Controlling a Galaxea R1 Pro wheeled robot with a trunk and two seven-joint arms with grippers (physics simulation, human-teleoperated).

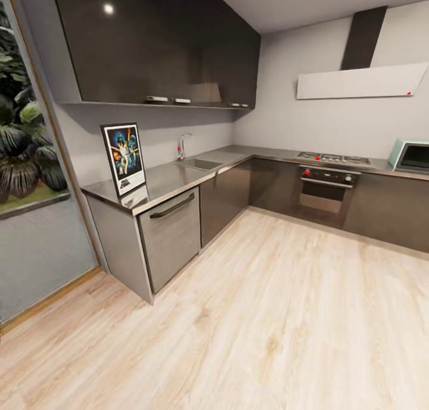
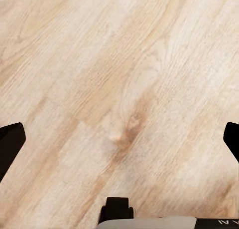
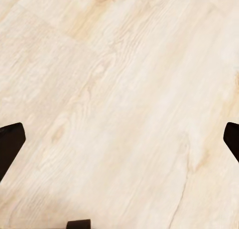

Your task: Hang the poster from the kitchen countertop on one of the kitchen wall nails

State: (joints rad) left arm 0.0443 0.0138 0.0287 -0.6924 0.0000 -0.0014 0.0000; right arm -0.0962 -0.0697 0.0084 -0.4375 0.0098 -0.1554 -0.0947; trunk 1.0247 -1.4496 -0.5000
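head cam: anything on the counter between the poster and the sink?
No. In the head view the kitchen countertop is bare between the poster, standing upright at its near end, and the sink with its faucet.

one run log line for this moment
phase: approach | poster: upright on kitchen countertop | left gripper: open | right gripper: open, both over floor

Grey kitchen countertop (image 1: 173, 180), poster (image 1: 123, 157) standing upright at its end
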